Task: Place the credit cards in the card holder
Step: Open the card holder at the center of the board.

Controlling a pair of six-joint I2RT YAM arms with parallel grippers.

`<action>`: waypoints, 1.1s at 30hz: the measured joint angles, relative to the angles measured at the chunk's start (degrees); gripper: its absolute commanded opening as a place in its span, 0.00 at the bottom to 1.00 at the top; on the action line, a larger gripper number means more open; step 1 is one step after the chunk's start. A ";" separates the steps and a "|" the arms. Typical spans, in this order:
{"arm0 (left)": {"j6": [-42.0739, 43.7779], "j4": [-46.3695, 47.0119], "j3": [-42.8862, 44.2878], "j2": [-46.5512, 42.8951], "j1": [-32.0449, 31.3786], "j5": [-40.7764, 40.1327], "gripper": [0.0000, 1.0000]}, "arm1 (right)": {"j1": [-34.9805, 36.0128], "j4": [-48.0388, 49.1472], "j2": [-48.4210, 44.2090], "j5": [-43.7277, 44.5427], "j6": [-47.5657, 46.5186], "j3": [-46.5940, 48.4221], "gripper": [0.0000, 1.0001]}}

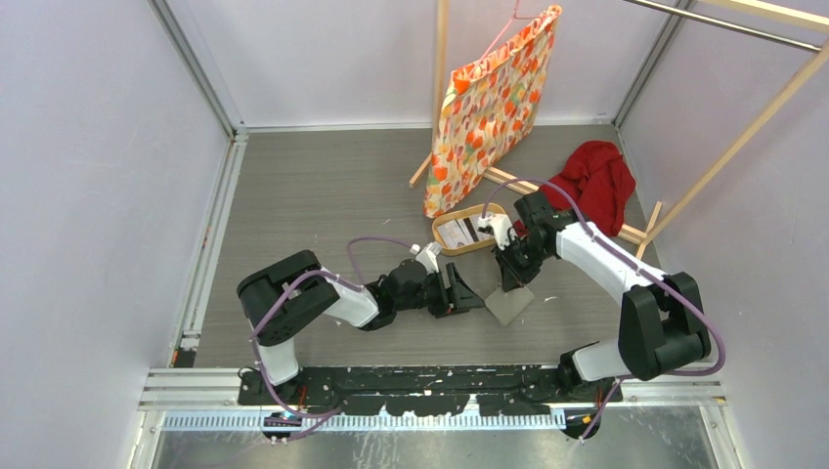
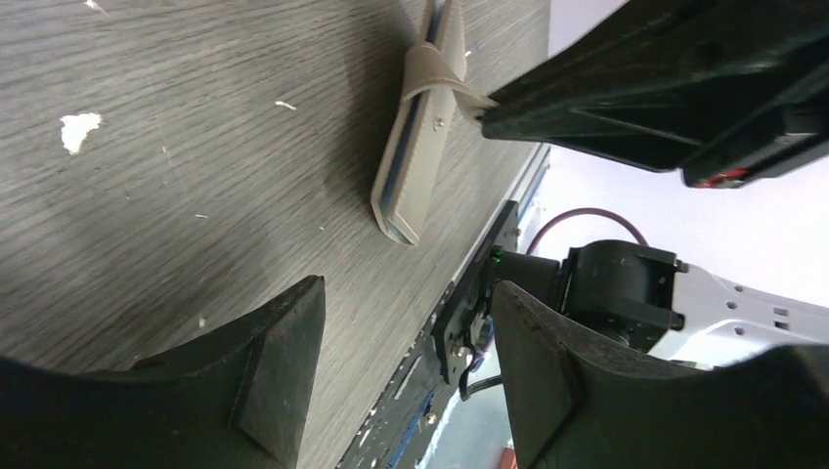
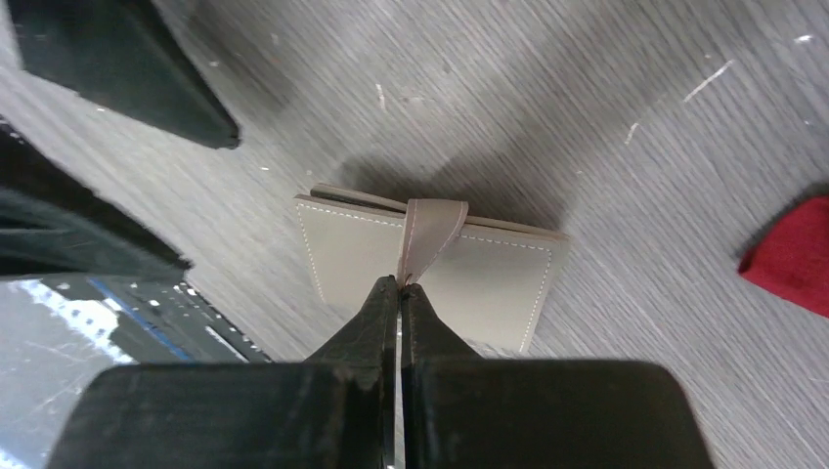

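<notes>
Right gripper (image 3: 401,288): jaws pressed together, pinching the end of the thin strap (image 3: 430,227) that loops over the card holder (image 3: 484,278); only the strap was caught, not the holder's body.

Card holder: folded closed, grey-olive with pale stitching along its edges; it sat on the grey wood-grain table (image 1: 323,195) directly under the right fingers, between the two arms and near the front edge; the left wrist view showed a blue-white lining at its open edge; whether it was lifted clear of the surface could not be told.

Left gripper (image 2: 406,288): fingers spread apart, holding nothing; it was low over the table just beside the holder on its left, tips pointing toward it, not touching.

Credit cards (image 1: 459,232): lying in the oval wooden tray (image 1: 486,247) just beyond the right gripper; pale printed faces showed, with something dark among them; details too small to read.

Farther out: red cloth (image 1: 596,181) heaped to the right of the tray; orange-patterned bag (image 1: 494,103) hanging behind the tray, its bottom corner near the rim.
</notes>
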 measured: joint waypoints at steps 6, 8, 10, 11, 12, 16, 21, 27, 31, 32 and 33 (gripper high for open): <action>7.13 -4.07 0.17 -0.83 -0.07 -1.27 0.65 | -1.05 -1.27 -1.18 -7.28 0.11 0.72 0.01; 10.99 -4.87 0.17 -2.03 -0.07 -1.18 0.66 | -1.38 -1.86 -1.88 -9.40 0.13 1.18 0.01; 14.64 -4.50 0.02 -3.23 -0.07 -0.94 0.66 | -1.86 -2.05 -2.80 -11.72 0.15 1.81 0.01; 16.02 -3.54 -0.31 -3.63 -0.07 -0.72 0.66 | -2.01 -2.05 -3.19 -12.68 0.17 2.08 0.01; 17.11 -2.19 -0.83 -3.85 -0.07 -0.48 0.67 | -2.16 -2.05 -3.54 -13.57 0.20 2.27 0.01; 20.04 3.34 -2.51 -3.08 -0.07 0.83 0.70 | -2.43 -2.10 -4.24 -16.44 0.59 2.73 0.01; 23.54 3.45 -2.49 -2.40 -0.07 0.42 0.72 | -2.84 -2.43 -4.24 -18.71 0.79 3.06 0.01; 29.77 -5.38 -6.14 -13.68 -0.07 -3.02 0.77 | -3.67 -6.47 -6.56 -22.21 -4.61 3.08 0.01; 32.52 -10.19 -7.34 -23.04 -0.07 -4.20 0.77 | -3.65 -9.25 -8.87 -22.88 -8.41 3.08 0.01; 33.18 -10.84 -7.32 -24.24 -0.07 -4.24 0.77 | -3.63 -9.09 -8.96 -22.43 -8.35 3.08 0.01; 33.83 -11.28 -7.32 -24.63 -0.07 -4.24 0.77 | -3.61 -8.85 -8.90 -21.84 -8.13 3.08 0.02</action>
